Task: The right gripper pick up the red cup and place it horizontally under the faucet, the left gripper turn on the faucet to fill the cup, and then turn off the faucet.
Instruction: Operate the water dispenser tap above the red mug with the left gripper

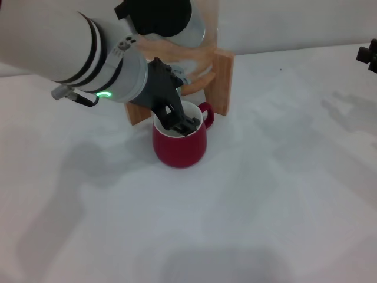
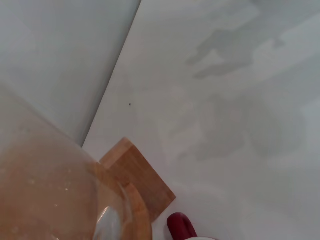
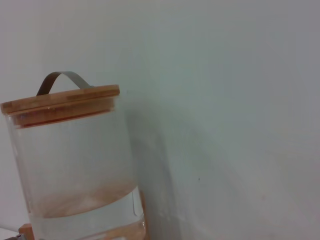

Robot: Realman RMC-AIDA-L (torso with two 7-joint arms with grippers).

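Note:
The red cup (image 1: pixel 179 147) stands upright on the white table, right in front of the wooden stand (image 1: pixel 222 79) of the glass dispenser (image 1: pixel 197 32). Its handle points to the back right and also shows in the left wrist view (image 2: pixel 181 227). My left gripper (image 1: pixel 179 122), on the green-lit arm, hangs over the cup's mouth, close to the stand. The faucet is almost all hidden behind it; only a small shiny bit (image 1: pixel 186 78) shows. My right gripper (image 1: pixel 369 56) is far off at the right edge, away from the cup.
The dispenser's glass wall (image 2: pixel 45 195) and the wooden stand (image 2: pixel 137 177) fill one corner of the left wrist view. The right wrist view shows the glass jar (image 3: pixel 75 165) with its wooden lid (image 3: pixel 60 102) and liquid low inside. White tabletop (image 1: pixel 277 194) spreads in front and right.

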